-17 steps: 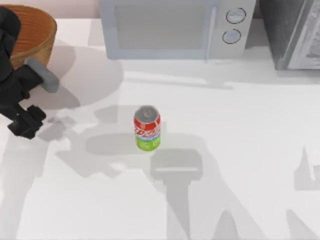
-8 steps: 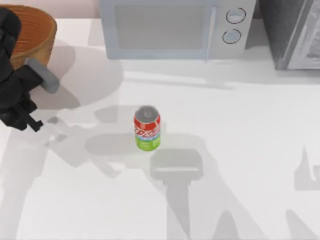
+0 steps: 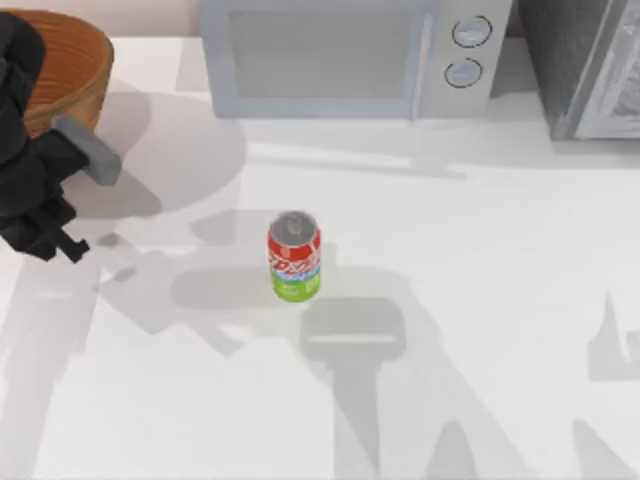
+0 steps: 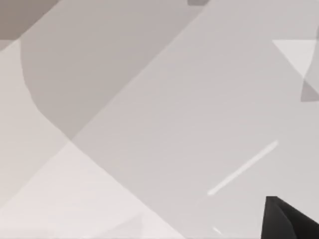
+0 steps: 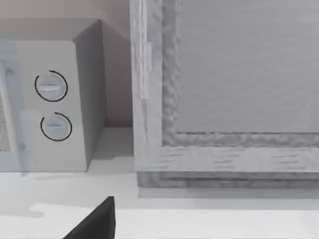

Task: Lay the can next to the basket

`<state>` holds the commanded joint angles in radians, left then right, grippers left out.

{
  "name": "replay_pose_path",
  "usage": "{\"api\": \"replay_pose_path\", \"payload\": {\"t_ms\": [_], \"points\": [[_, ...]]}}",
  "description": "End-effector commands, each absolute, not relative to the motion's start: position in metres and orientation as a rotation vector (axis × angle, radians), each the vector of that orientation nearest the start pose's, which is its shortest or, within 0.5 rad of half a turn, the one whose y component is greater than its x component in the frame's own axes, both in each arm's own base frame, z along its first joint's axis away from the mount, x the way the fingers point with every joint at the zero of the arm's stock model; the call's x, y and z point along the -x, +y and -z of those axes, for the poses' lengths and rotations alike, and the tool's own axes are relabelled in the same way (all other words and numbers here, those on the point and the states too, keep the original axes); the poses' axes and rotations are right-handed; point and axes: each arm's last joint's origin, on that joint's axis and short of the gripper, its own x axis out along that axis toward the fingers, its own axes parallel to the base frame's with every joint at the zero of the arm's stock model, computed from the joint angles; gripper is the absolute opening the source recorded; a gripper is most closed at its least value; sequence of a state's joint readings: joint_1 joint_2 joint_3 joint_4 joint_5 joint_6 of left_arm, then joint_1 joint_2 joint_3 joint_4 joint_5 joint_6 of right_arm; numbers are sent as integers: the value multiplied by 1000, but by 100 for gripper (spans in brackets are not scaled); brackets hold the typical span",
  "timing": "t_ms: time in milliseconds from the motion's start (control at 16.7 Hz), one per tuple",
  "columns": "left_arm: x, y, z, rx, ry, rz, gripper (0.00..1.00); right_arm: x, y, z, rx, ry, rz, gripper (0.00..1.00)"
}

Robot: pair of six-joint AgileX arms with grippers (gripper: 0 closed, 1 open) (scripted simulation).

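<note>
The can (image 3: 294, 256) stands upright near the middle of the table, silver top up, with a red band over a green base. The basket (image 3: 75, 62), orange-brown wicker, sits at the far left corner, partly covered by my left arm. My left gripper (image 3: 48, 238) hangs at the table's left edge, in front of the basket and well left of the can, holding nothing. A dark tip of it shows in the left wrist view (image 4: 285, 219) over bare table. A dark piece of my right gripper (image 5: 95, 222) shows in the right wrist view, facing the back right of the table.
A grey microwave (image 3: 350, 55) with two round knobs stands along the back edge. A grey framed cabinet (image 3: 590, 65) fills the back right corner. Arm shadows fall across the white tabletop (image 3: 480, 300) around the can.
My left gripper has drawn back a little toward the table's left edge since a second ago, then held still. The can has not moved.
</note>
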<state>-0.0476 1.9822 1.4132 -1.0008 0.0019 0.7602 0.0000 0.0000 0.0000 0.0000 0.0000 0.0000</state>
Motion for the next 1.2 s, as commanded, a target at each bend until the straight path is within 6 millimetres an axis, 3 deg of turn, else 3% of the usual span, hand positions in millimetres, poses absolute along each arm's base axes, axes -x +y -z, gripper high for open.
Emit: {"api": "replay_pose_path", "payload": {"t_ms": [180, 480, 900, 1200], "points": [[-373, -34, -166, -597, 1468, 589, 0, -106, -1, -160, 0, 0, 0, 100], [-372, -88, -174, -438, 1494, 434, 0, -106, -1, -160, 0, 0, 0, 100], [-345, -174, -172, -116, 1583, 109, 0, -106, -1, -160, 0, 0, 0, 100], [-326, -211, -179, -23, 1572, 19, 0, -106, -1, -160, 0, 0, 0, 100]]}}
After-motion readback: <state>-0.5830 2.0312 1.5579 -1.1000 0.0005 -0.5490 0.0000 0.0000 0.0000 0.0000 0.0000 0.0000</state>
